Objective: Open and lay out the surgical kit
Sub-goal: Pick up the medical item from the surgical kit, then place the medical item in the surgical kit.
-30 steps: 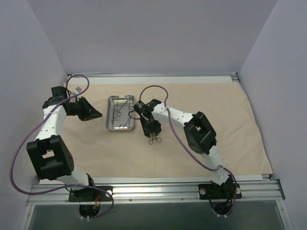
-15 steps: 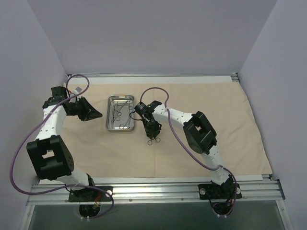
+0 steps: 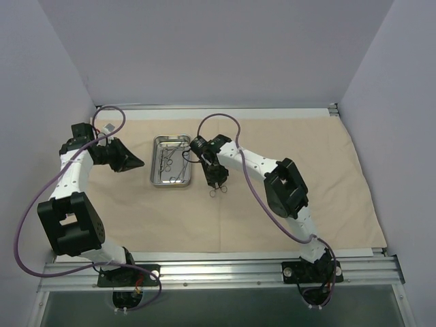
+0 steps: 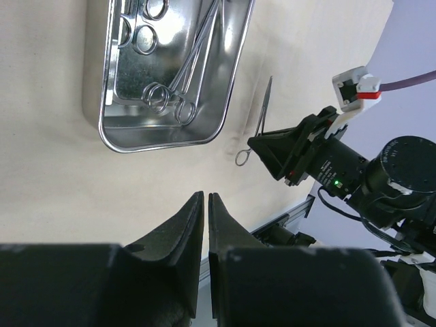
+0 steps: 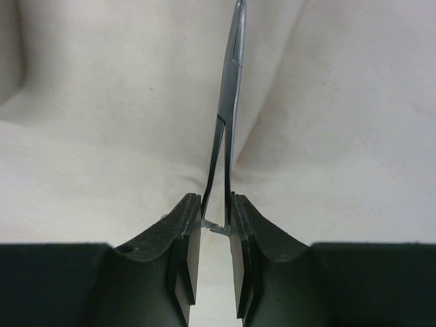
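Beige cloth wrap (image 3: 306,177) spread flat: my right gripper (image 5: 216,228), pinching one forceps (image 5: 230,102) just right of the steel tray (image 3: 154,160) at centre, has edged upward, likely toward set-down; my left gripper (image 4: 206,225) idles pressed together.

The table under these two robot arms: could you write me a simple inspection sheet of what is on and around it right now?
Surface: beige cloth spread over the table, with a few soft folds.
Job's things: steel tray on the cloth, with several ring-handled forceps lying inside; one loose forceps outside, just right of the tray.
Clutter: nothing seen.
Grippers: right gripper fingers shut on the loose forceps; left gripper fingers together, empty, left of the tray.
Cables: left purple cable loops wide off its arm; right purple cable arches above its wrist.
Surroundings: plain pale walls on three sides; metal rail at the near edge.
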`<state>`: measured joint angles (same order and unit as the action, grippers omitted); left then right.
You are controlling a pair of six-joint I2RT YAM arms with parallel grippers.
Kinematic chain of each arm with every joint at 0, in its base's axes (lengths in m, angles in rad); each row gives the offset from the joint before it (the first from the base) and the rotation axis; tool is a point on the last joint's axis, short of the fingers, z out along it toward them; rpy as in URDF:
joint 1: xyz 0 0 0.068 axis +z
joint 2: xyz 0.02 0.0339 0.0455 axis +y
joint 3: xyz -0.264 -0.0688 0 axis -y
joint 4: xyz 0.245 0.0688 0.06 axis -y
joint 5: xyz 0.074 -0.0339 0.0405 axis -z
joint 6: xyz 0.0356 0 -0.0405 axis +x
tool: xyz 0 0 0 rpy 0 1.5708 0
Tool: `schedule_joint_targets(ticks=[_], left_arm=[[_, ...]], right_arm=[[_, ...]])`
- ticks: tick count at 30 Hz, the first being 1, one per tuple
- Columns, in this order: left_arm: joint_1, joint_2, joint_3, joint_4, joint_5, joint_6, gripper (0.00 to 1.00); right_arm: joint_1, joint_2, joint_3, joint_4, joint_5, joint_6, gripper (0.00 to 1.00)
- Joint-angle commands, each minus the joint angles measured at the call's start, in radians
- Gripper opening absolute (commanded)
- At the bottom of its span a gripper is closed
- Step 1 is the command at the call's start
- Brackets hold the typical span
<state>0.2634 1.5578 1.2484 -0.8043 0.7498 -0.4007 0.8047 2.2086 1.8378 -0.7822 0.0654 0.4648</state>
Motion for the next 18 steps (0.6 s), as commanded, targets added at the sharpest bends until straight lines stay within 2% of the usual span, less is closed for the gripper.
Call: schedule_joint_targets(ticks=[1,9,14,18], left_arm=[[0.007,-0.007,0.036,0.017,0.019,0.014,0.15],[0.007,-0.008,0.051,0.007,0.01,0.013,0.15],[0.007,-0.018,0.028,0.022,0.005,0.005,0.15],[0.005,-0.025,0.011,0.028,-0.003,0.023,0.15]], right_arm=[[-0.012,-0.03,0.04,-0.091,0.048,-0.02,0.08],[-0.058,-0.113,-0.035,-0.058,0.059,-0.058,0.04],[-0.258,-0.281,-0.262,0.093,-0.027,-0.181,0.0],[-0.421,-0.395,-0.438,0.133,-0.044,-0.307,0.0]])
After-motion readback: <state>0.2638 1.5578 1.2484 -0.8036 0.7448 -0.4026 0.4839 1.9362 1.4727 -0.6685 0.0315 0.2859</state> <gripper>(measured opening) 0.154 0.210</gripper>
